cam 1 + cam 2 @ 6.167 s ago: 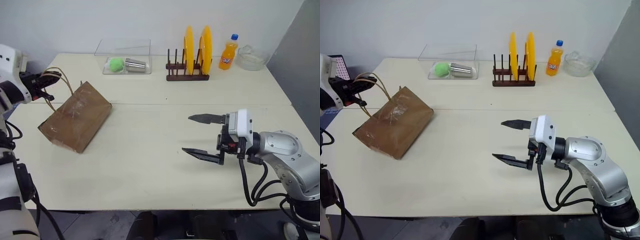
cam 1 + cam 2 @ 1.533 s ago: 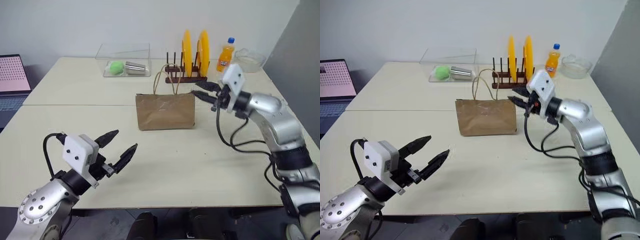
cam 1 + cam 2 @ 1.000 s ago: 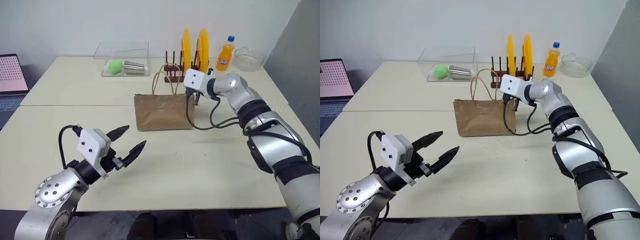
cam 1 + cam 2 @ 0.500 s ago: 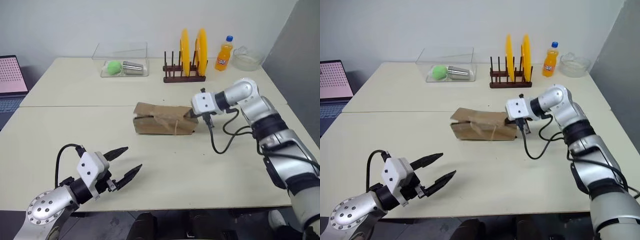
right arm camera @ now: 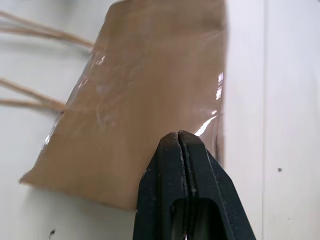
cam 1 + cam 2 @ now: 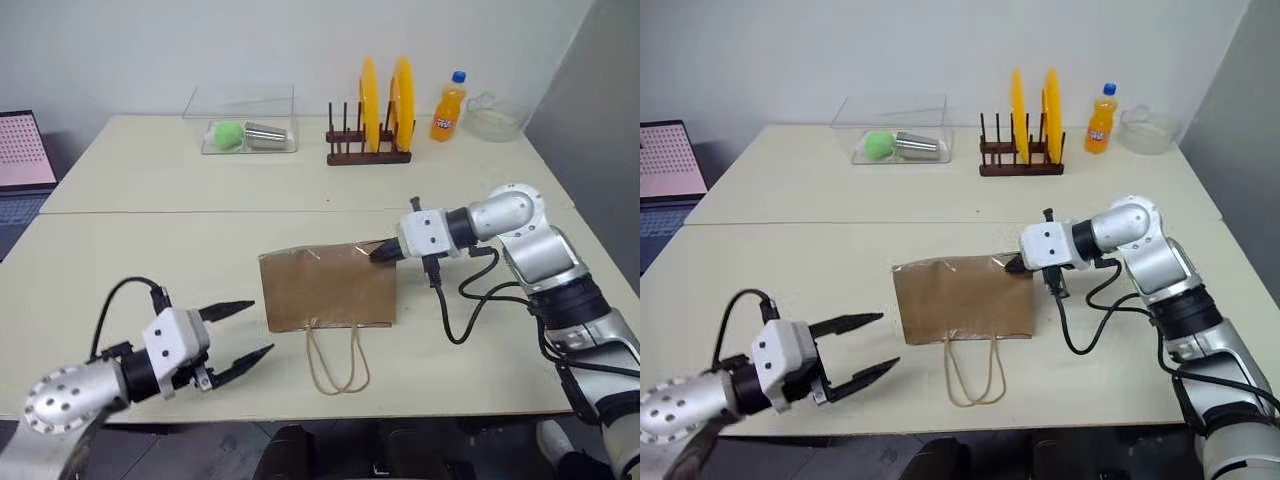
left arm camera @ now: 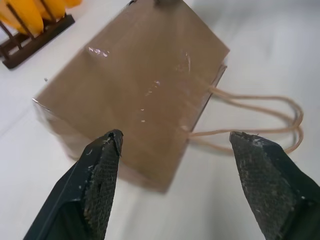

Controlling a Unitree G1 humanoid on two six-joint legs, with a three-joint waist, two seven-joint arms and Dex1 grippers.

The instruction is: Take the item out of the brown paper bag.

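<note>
Brown paper bag [image 6: 328, 288] flat on tabletop [image 6: 200, 240], handles toward near edge; right tool [image 6: 383, 252] pinched together at bag's far corner; left tool [image 6: 245, 330] spread wide beside bag, apart

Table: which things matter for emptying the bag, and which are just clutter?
Job:
brown paper bag, lying flat
right gripper, shut at bag's far corner
left gripper, open

Clutter:
plate rack
orange bottle
clear box
green ball
glass bowl
laptop

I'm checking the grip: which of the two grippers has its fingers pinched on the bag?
The right gripper: fingers shut on the far right corner of the brown paper bag. The left gripper hangs open, clear of it.
</note>
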